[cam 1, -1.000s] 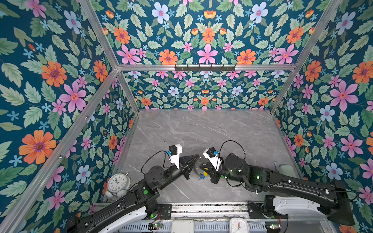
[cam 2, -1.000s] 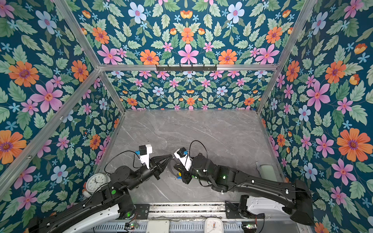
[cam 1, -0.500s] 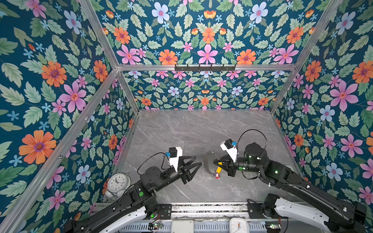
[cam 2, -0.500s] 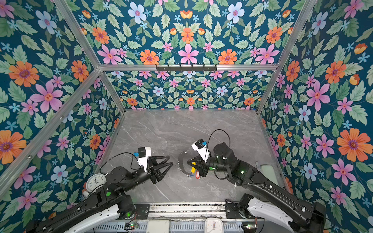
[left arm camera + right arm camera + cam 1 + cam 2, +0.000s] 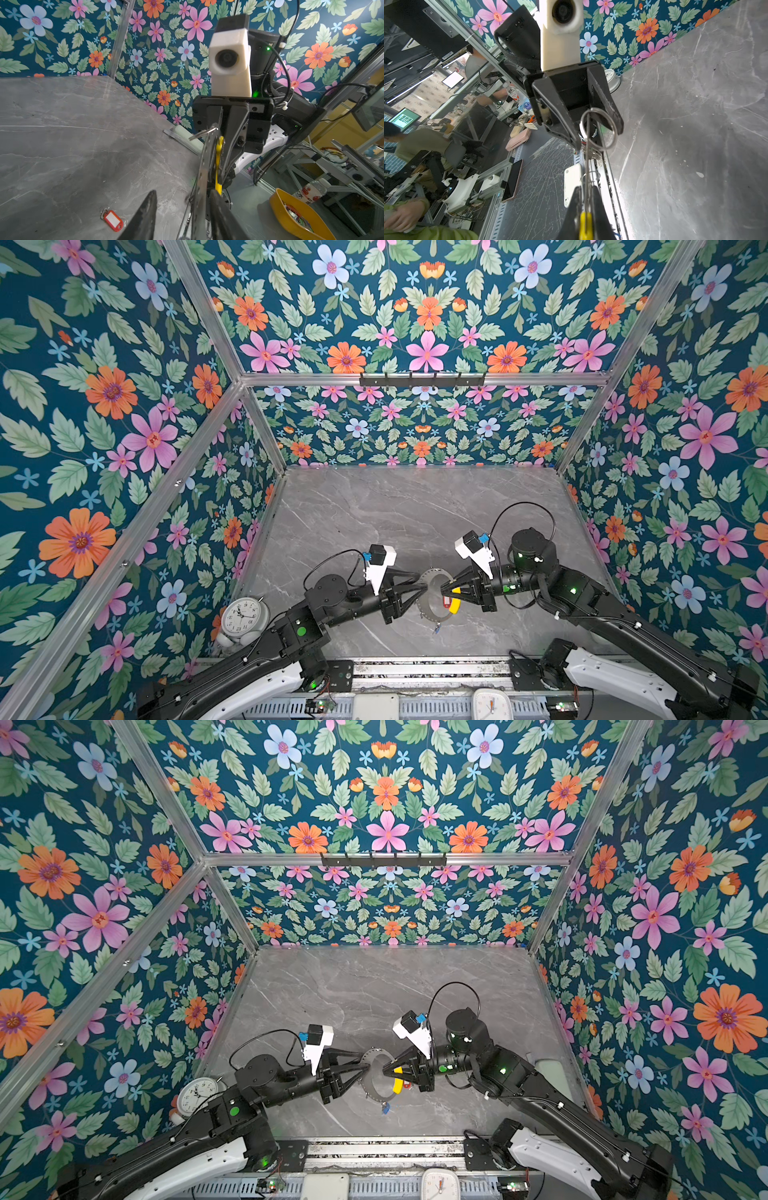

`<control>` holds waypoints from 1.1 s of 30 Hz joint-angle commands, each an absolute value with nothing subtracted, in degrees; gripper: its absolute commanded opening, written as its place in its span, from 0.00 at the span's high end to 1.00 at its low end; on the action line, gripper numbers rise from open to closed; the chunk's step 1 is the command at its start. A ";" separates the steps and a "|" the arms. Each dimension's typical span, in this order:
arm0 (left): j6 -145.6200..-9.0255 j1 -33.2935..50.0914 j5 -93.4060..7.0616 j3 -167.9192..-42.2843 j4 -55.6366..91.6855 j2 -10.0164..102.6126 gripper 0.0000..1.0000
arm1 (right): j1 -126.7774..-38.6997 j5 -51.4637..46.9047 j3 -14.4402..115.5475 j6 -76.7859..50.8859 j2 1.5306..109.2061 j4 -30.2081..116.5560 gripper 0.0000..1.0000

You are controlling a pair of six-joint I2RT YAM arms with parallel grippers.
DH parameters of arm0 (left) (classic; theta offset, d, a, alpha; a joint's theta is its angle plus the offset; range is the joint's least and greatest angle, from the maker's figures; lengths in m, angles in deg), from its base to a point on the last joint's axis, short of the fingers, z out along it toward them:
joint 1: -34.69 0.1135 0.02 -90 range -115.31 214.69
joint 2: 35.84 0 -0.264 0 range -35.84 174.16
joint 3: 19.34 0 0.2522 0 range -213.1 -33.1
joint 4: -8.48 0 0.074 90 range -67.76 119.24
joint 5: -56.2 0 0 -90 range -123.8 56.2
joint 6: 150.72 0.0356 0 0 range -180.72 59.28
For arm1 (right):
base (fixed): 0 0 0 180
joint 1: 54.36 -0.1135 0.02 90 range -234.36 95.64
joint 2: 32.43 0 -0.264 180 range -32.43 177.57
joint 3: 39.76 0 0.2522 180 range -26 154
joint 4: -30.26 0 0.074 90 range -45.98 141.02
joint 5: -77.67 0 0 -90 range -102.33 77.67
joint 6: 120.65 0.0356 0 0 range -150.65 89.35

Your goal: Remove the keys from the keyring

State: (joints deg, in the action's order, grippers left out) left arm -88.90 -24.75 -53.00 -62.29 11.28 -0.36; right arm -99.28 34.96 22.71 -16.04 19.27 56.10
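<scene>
The keyring (image 5: 424,608) (image 5: 366,1090) is held up on edge between the two arms. Its yellow sleeve (image 5: 456,606) (image 5: 585,225) is on the right side. My right gripper (image 5: 444,585) (image 5: 586,189) is shut on the hoop just by the sleeve. My left gripper (image 5: 424,583) (image 5: 182,194) is open, and the hoop's left side (image 5: 200,187) stands between its fingers, close to one of them. A red tag (image 5: 113,220) (image 5: 447,602) with its small split ring lies on the table. A blue tag (image 5: 435,630) (image 5: 385,1108) shows just below the hoop. A split ring (image 5: 598,128) sits on the wire.
An alarm clock (image 5: 243,616) stands at the table's front left corner. A pale pad (image 5: 548,1069) lies by the right wall. A black hook rail (image 5: 422,379) runs along the back wall. A yellow bowl (image 5: 299,216) sits outside the enclosure.
My left gripper went from shut to open and moved up to the hoop's left side. My right arm drew back to the right, carrying the keyring with it.
</scene>
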 commanded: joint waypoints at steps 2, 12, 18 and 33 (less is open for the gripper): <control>-89.80 -24.77 -56.97 -62.59 6.23 0.41 0.76 | -99.30 36.73 23.82 -16.84 20.27 54.65 1.00; -94.08 -24.73 -55.07 -61.43 0.32 0.76 1.00 | -99.29 25.58 24.47 -13.97 20.03 54.00 0.68; -97.71 -24.73 -42.44 -61.36 -0.31 1.62 1.00 | -99.42 14.58 22.61 -10.42 17.59 51.48 0.58; -105.62 -24.73 -17.62 -65.79 3.93 6.68 1.00 | -115.33 -17.23 20.83 -17.51 20.37 53.64 0.63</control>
State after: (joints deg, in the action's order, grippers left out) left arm -103.44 -24.69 -22.18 -64.56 2.93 6.20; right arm -113.25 -8.52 21.05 -14.33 19.66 53.70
